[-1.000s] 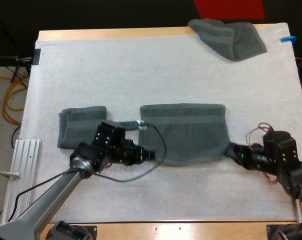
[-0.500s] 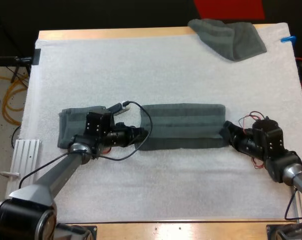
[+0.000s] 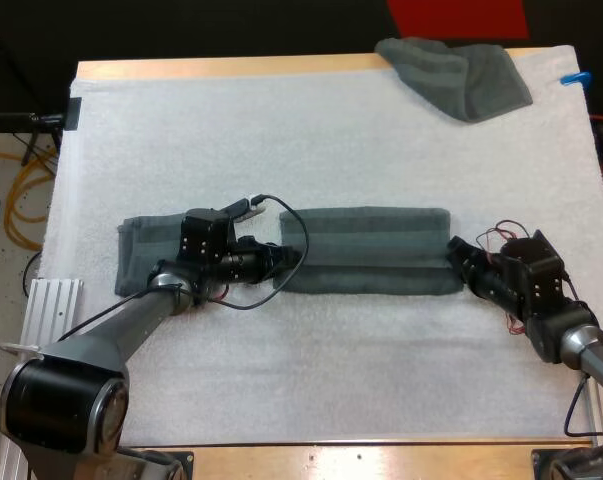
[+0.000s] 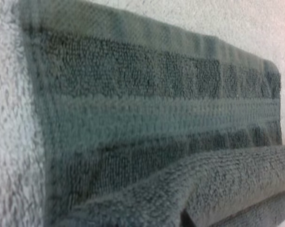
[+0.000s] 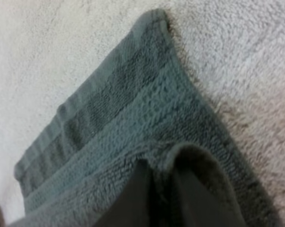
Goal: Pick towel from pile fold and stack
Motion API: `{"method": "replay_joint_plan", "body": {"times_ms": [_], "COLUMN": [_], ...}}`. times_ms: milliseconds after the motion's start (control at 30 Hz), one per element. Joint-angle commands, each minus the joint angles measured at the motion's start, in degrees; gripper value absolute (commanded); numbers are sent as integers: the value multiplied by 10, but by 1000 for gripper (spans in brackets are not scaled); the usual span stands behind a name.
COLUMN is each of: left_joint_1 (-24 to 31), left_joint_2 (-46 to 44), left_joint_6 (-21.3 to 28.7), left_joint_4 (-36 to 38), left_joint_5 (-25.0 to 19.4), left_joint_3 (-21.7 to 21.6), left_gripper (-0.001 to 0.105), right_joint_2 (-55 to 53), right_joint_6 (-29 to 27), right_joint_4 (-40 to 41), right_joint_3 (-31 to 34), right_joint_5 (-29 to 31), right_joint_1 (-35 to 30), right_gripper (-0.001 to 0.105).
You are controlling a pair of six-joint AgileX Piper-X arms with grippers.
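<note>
left arm [image 3: 123,330]: silver-grey tube | right arm [image 3: 573,346]: silver-grey link | left gripper [image 3: 285,262], right gripper [image 3: 455,262]: black, blocky

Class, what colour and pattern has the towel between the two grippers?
The towel is dark grey-green with lengthwise woven bands; clearest in the left wrist view.

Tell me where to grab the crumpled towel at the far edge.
Pinch the crumpled towel at its nearest fold, probably coming down from the near side: that fold juts out toward the robot, while its far part lies at the edge of the mat.
</note>
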Motion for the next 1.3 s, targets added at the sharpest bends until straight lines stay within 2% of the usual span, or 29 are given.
{"method": "replay_joint_plan", "body": {"times_ms": [0, 67, 133, 167, 200, 233, 267, 300, 333, 400, 433, 533, 600, 667, 733, 867, 1000, 1067, 1167, 1267], "left_joint_1": [1, 1, 1, 1, 1, 1, 1, 1, 1, 2, 2, 2, 2, 2, 2, 2, 2, 2, 2, 2], "left_joint_2": [-2, -2, -2, -2, -2, -2, -2, -2, -2, -2, -2, -13, -35, -61, -96, -176, -250, -280, -317, -343], "left_joint_6": [-6, -6, -6, -6, -6, -6, -6, -6, -5, 1, 1, 15, 47, 82, 117, 199, 252, 262, 264, 264], "left_joint_4": [-12, -17, -23, -27, -34, -39, -43, -44, -44, -44, -44, -43, -33, -14, 22, 132, 246, 292, 346, 386], "left_joint_5": [-14, -19, -15, -12, -8, -6, -6, -6, -6, -6, -6, -6, -6, -10, -36, -98, -121, -124, -123, -122], "left_joint_3": [-7, -9, -12, -13, -15, -16, -19, -24, -28, -45, -53, -82, -103, -114, -123, -135, -135, -135, -135, -135], "left_gripper": [0, 1, 6, 11, 19, 24, 32, 42, 49, 63, 64, 64, 64, 64, 64, 66, 75, 78, 79, 79], "right_joint_2": [-2, -2, -2, -2, -2, -2, -2, -2, -2, -2, -2, -2, -3, -8, -15, -36, -57, -63, -63, -61], "right_joint_6": [-16, -23, -23, -23, -25, -27, -28, -31, -33, -55, -67, -128, -159, -163, -172, -238, -301, -323, -349, -384], "right_joint_4": [-3, -3, -8, -17, -29, -39, -54, -77, -91, -122, -125, -124, -107, -85, -54, 58, 224, 282, 359, 372], "right_joint_3": [-2, -2, -2, -2, -2, -2, -2, -2, -2, -8, -11, -34, -56, -75, -97, -149, -205, -226, -248, -250], "right_joint_5": [12, 12, 12, 12, 12, 12, 12, 16, 20, 31, 35, 36, 29, 25, 25, 25, 26, 29, 65, 110], "right_joint_1": [0, 0, 0, 0, 0, 0, 0, 0, 0, 0, 0, 0, 0, 0, 0, 0, 0, 0, 0, -4], "right_gripper": [0, 3, 16, 26, 39, 47, 59, 68, 70, 70, 70, 70, 70, 70, 70, 70, 70, 70, 70, 70]}}
